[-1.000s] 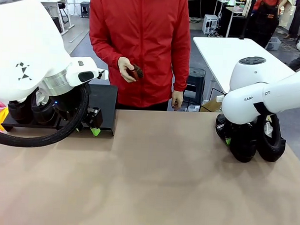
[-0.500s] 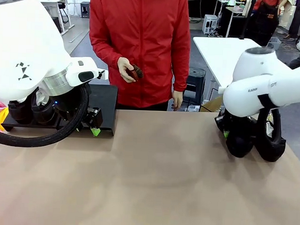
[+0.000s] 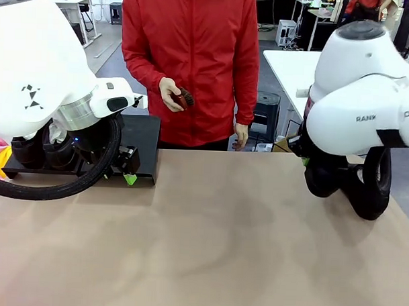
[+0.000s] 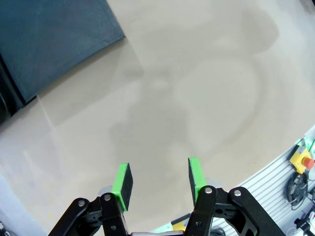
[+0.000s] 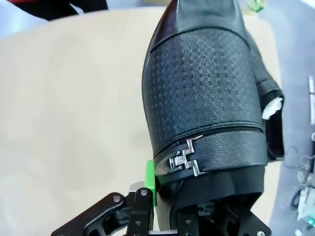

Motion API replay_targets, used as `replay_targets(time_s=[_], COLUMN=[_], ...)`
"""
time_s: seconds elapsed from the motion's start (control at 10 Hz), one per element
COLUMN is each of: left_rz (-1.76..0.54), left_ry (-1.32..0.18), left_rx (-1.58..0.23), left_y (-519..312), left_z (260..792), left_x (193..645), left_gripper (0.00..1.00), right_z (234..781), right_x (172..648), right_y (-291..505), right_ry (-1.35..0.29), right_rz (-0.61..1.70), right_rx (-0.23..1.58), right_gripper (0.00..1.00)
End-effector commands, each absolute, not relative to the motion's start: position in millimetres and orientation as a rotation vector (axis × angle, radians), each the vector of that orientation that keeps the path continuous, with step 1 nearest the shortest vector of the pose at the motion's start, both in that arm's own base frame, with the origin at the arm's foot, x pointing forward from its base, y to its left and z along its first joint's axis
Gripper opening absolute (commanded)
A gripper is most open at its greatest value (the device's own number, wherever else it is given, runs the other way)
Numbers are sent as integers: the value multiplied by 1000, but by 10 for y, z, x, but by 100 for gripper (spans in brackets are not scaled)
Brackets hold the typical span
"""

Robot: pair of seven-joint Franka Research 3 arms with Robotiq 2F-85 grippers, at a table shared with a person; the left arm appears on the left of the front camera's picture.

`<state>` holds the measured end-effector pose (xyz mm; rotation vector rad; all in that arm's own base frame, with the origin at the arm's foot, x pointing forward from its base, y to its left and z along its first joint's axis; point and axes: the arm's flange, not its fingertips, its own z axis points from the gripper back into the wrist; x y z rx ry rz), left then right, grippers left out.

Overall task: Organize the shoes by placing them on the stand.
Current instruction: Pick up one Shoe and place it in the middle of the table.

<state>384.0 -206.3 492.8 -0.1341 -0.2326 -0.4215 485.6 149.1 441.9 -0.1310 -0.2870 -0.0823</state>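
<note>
Black embossed leather with a small metal buckle hangs from the right end effector (image 5: 170, 209), which is clamped on the collar of one shoe (image 5: 202, 83), a green pad (image 5: 150, 189) pressed to its outer side. In the front view that shoe (image 3: 321, 180) is at the far right of the bench (image 3: 208, 247), well apart from the stand (image 3: 143, 127) at the far left. A second shoe (image 5: 272, 118) shows just beside the held one.

The left end effector (image 4: 158, 183) is spread wide and holds nothing, poised over bare bench near a corner of the stand (image 4: 54, 39). Dark shoes (image 3: 28, 152) seem to sit on the stand's left part, half hidden by the left arm. The person's hand (image 3: 169, 95) holds a small brush (image 3: 185, 97).

The step in hand looks like lifting the shoe to reposition it at the right of the bench. A collar grip leaves the toe free to swing, so a slow, level move with the sole clear of the bench suits best. The stand's bare right platform is the likely later target; the left arm stands before it and probably needs to give way. Set the sole flat before letting go.
</note>
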Motion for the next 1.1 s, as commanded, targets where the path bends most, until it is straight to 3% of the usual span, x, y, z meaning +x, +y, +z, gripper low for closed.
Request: replay_targets(time_s=[0.0, 1.0], left_rz=[-414, -414], left_ry=[-228, -228], left_rx=[-135, -135], left_y=[-2045, -2045], left_z=[4949, 4949], left_x=[3827, 3827], left_gripper=[61, 61], right_z=[4155, 3797], right_x=[5000, 5254], right_y=[1488, 1345], right_ry=[-255, -178], right_rz=[-110, -58], right_rx=[-183, -212], right_gripper=[0, 0])
